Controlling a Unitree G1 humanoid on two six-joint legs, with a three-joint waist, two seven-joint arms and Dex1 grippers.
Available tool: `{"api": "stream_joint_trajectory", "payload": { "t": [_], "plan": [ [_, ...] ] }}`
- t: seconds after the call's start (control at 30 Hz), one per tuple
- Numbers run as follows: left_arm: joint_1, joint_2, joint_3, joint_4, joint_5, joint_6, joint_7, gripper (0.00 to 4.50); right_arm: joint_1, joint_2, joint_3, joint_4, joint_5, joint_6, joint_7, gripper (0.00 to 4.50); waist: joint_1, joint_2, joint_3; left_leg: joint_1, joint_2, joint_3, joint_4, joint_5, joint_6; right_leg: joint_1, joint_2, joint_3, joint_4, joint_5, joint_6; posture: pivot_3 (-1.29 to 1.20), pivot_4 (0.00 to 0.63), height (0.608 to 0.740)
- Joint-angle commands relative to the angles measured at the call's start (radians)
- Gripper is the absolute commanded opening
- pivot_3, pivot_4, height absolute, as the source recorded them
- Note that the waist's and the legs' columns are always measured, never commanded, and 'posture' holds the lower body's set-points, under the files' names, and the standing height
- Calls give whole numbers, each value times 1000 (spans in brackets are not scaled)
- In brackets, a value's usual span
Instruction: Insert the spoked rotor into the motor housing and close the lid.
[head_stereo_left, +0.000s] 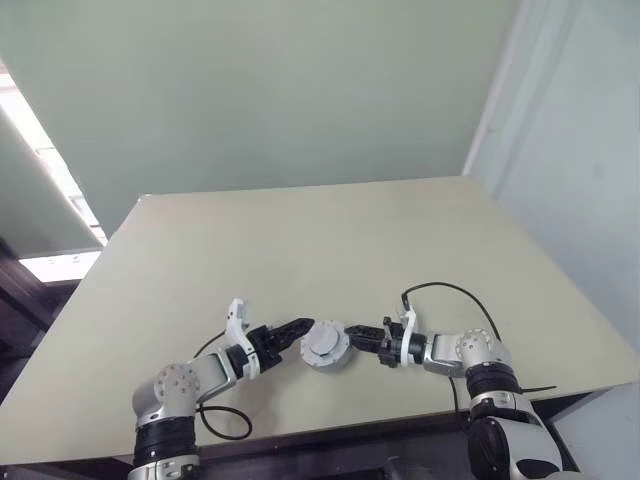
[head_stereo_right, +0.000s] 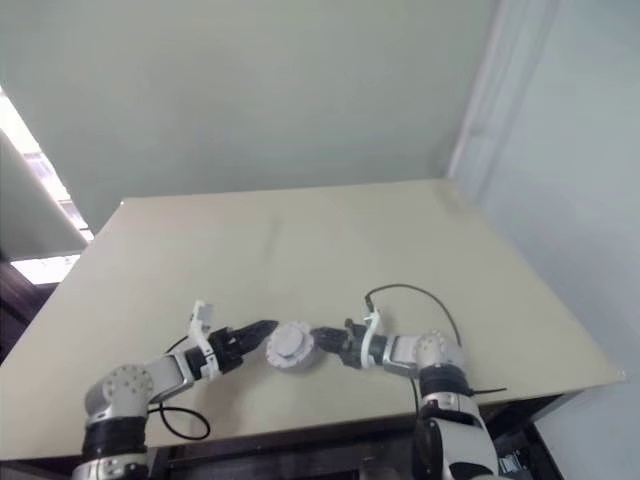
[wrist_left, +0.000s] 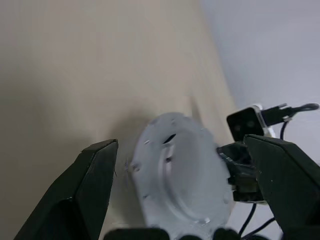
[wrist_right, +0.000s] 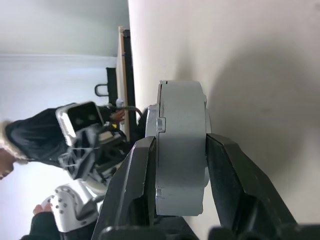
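Housing (head_stereo_left: 325, 346) closed, nearly flat, clamped by right tool (head_stereo_left: 357, 334); left tool (head_stereo_left: 300, 329) released

Motor housing (wrist_right: 180, 145) with lid (wrist_left: 182, 180) shut: pale grey round puck, held nearly flat above table.

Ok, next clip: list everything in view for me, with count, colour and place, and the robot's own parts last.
Table: one, beige, spanning the scene below a pale wall.
Motor housing with its lid closed: one, light grey round case, near the table's front edge between the two grippers, held off the tabletop as far as the right wrist view suggests.
Person: one, dark sleeve and a hand, in the background of the right wrist view.
Left gripper: one, black fingers, open, on the case's left side, not gripping it.
Right gripper: one, black fingers, shut on the case across its two flat faces.
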Motion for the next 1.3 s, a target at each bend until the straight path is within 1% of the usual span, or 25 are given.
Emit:
{"api": "stream_joint_trajectory", "payload": {
  "t": [0.03, 0.17, 0.37, 0.5, 0.6, 0.73, 0.8, 1.0, 1.1, 1.13, 1.17, 1.3],
  "plan": [
    [7, 18, 50, 0, -49, 22, 5, 4465, -44, 12, -51, -46, 75, -8, -5, 1249, 1, 0, 0, 0, 0, 0, 0, 0, 0, 0, 0, 0, 0, 0, 0, 0, 0, 740],
    [23, -4, 88, -13, -102, 56, 23, 4465, -48, 18, -64, -47, 83, -10, -20, 1249, 0, 0, 0, 0, 0, 0, 0, 0, 0, 0, 0, 0, 0, 0, 0, 0, 0, 740],
    [30, -62, 80, -18, -137, 67, 54, 4465, -59, 24, -70, -49, 94, -7, -33, 1249, 1, 0, 0, 0, 0, 0, 0, 0, 0, 0, 0, 0, 0, 0, 0, 0, 0, 740],
    [32, -102, 65, 5, -144, 58, 66, 4465, -63, 31, -70, -55, 106, -4, -39, 1249, 0, 0, 0, 0, 0, 0, 0, 0, 0, 0, 0, 0, 0, 0, 0, 0, 0, 740],
    [22, -144, 83, 29, -163, 47, 82, 4465, -60, 33, -65, -67, 111, 3, -39, 1249, 0, 0, 0, 0, 0, 0, 0, 0, 0, 0, 0, 0, 0, 0, 0, 0, 0, 740],
    [20, -179, 63, 44, -170, 45, 85, 4465, -57, 34, -63, -79, 111, 10, -43, 1249, 0, 0, 0, 0, 0, 0, 1, 0, 0, 0, 0, 0, 0, 0, 0, 0, 0, 740],
    [8, -201, 80, 64, -184, 29, 100, 4465, -56, 32, -63, -85, 112, 16, -43, 1249, 1, 0, 0, -1, 0, 0, 1, 0, 0, 0, 0, 0, 0, 0, 0, 0, 0, 740],
    [-25, -232, 137, 109, -223, -16, 147, 4465, -50, 28, -60, -101, 115, 29, -47, 1249, 1, 0, 0, -1, 0, 0, 2, 0, 0, 0, 0, 0, 1, 0, 0, 0, 0, 740],
    [-27, -235, 139, 117, -234, -20, 161, 4465, -46, 25, -55, -108, 116, 32, -50, 1249, 1, 0, 0, -1, 0, 0, 2, 0, 0, 0, 0, 0, 1, 0, 0, 0, 0, 740],
    [-25, -235, 135, 119, -235, -18, 162, 4102, -45, 24, -54, -109, 116, 32, -51, 1249, 1, 0, 0, -1, 0, 0, 2, 0, 0, 0, 0, 0, 1, 0, 0, 0, 0, 740],
    [-23, -235, 132, 121, -236, -15, 164, 3935, -44, 24, -54, -111, 116, 33, -52, 1249, 1, 0, 0, -1, 0, 0, 2, 0, 0, 0, 0, 0, 1, 0, 0, 0, 0, 740],
    [-14, -236, 121, 121, -243, -13, 166, 2544, -33, 20, -32, -130, 113, 27, -34, 1249, 1, 0, 0, -1, 0, 0, 2, 0, 0, 0, 0, 0, 1, 0, 0, 0, 0, 740]
  ]
}}
